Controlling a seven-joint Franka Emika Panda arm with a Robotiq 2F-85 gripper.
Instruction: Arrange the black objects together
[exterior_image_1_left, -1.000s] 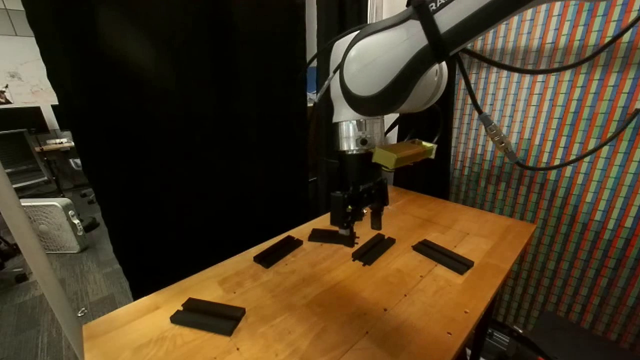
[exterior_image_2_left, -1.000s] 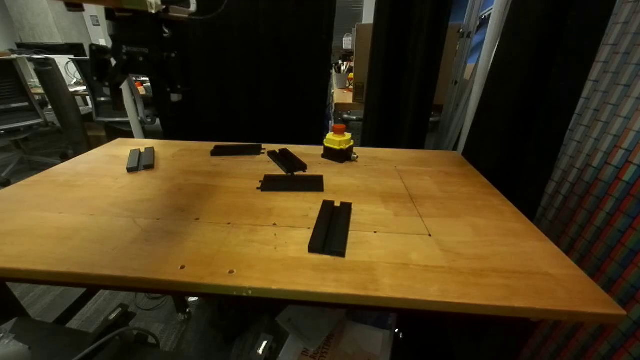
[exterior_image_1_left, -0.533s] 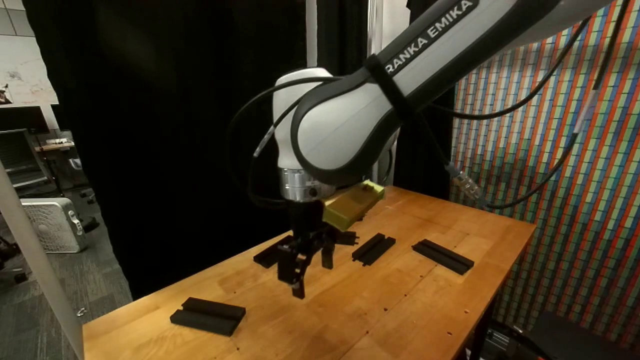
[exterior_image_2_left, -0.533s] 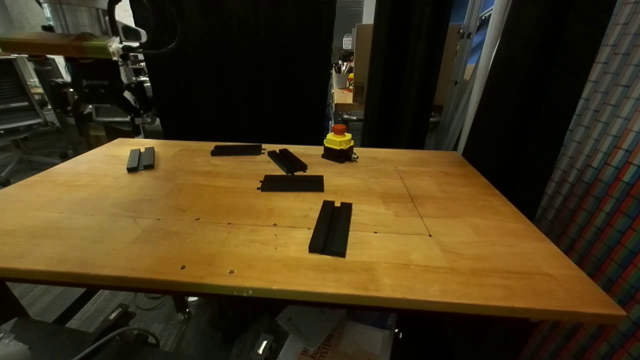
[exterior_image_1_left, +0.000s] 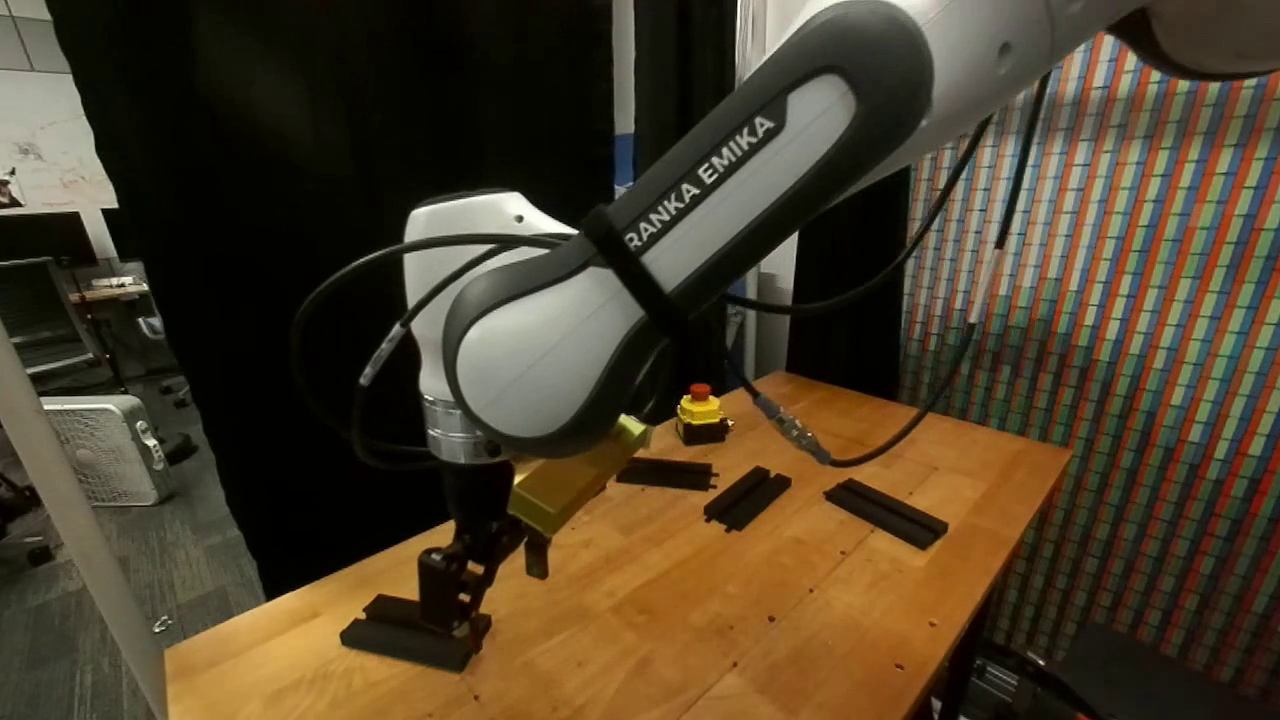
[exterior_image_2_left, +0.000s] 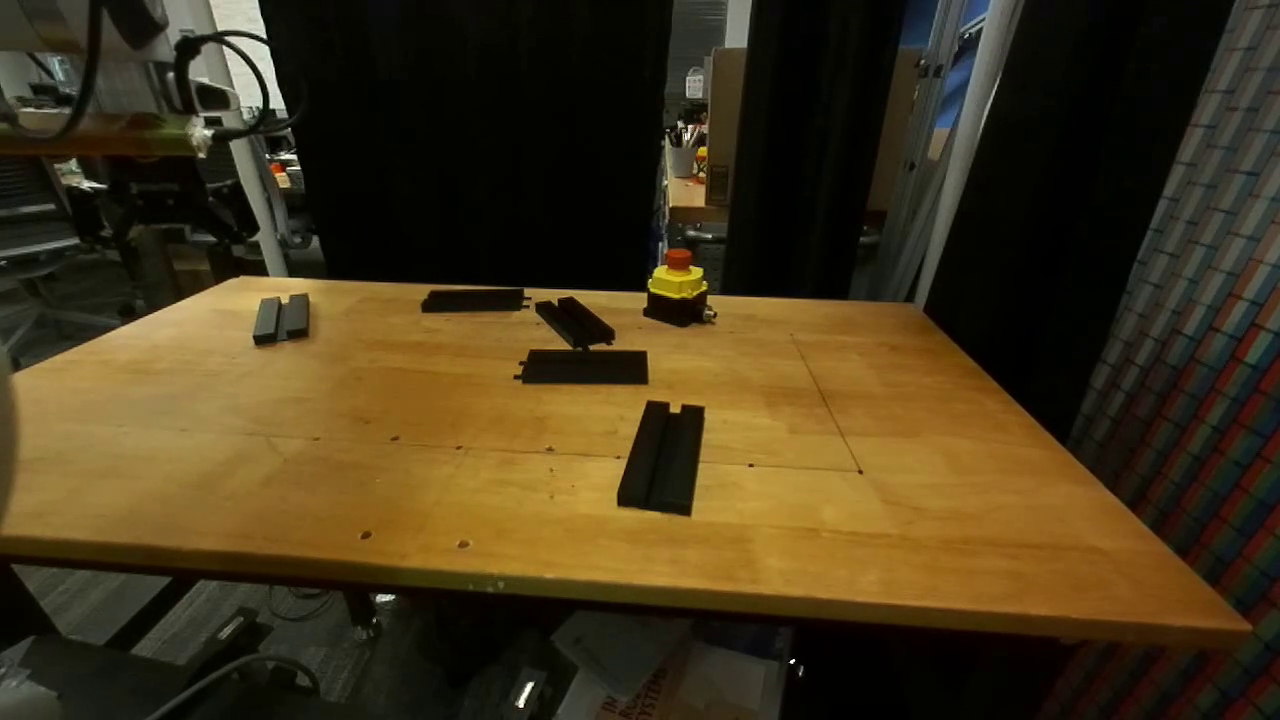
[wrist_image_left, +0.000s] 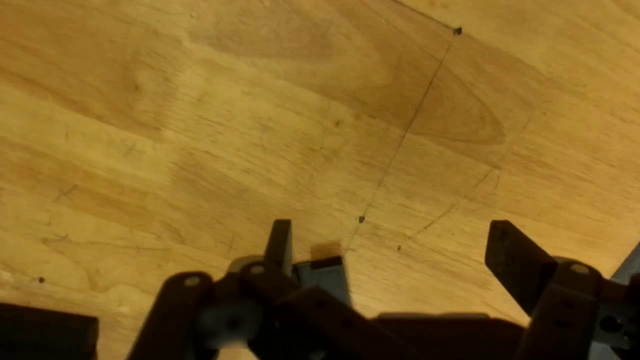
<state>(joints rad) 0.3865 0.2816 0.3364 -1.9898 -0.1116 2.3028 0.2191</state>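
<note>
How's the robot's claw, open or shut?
Open. In the wrist view, the gripper has its two fingers wide apart, with wooden tabletop showing between them.

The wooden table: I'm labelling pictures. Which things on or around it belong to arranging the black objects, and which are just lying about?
Belongs to the job:
five black bars
pincer, open

Not part of the job:
yellow box with red button
white fan
black curtain

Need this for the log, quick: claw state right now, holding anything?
Claw: open, jaws well apart in the wrist view, holding nothing.
</note>
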